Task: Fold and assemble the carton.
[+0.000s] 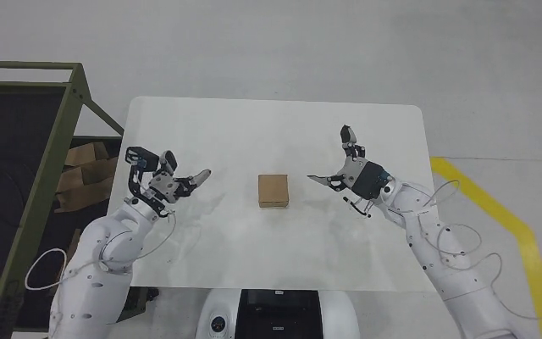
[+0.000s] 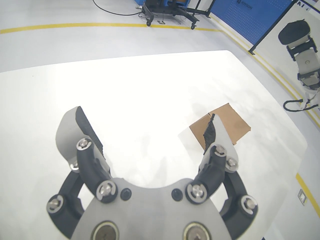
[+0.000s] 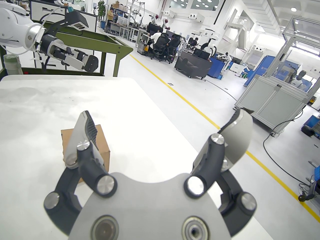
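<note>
We see the carton [image 1: 273, 191] mid-table [image 1: 254, 127] btwn L gripper [image 1: 188, 169] & R gripper [image 1: 330, 157], both w/ jaws apart.

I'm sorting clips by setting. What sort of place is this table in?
Probably a large industrial robotics hall or workshop: a yellow floor line, a blue partition panel and a metal-framed enclosure stand beyond the white table bearing the carton.

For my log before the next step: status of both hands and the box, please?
Left hand open, empty. Right hand open, empty. Box between them, top closed, untouched. Nothing in between.
</note>
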`<state>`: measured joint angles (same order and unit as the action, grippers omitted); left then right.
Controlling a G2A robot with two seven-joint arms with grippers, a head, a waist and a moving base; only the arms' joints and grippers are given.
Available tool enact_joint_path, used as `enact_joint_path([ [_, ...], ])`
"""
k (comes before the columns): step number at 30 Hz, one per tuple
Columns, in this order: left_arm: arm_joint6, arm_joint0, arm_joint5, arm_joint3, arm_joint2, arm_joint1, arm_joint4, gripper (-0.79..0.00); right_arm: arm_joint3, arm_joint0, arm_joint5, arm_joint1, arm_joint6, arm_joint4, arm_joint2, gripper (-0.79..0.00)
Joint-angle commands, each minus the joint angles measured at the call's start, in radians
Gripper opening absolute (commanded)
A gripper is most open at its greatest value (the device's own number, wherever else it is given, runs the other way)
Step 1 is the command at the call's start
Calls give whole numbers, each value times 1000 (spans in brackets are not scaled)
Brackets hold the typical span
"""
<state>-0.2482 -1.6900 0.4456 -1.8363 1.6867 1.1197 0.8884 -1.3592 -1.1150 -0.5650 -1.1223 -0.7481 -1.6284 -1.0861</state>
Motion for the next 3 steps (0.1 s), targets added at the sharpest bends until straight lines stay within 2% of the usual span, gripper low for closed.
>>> enact_joint_path([
  [1, 0, 0, 0, 0, 0, 0, 0, 0, 0, 0, 0, 0, 0, 0, 0, -1],
  [3, 0, 0, 0, 0, -1, 0, 3, 0, 0, 0, 0, 0, 0, 0, 0, -1],
])
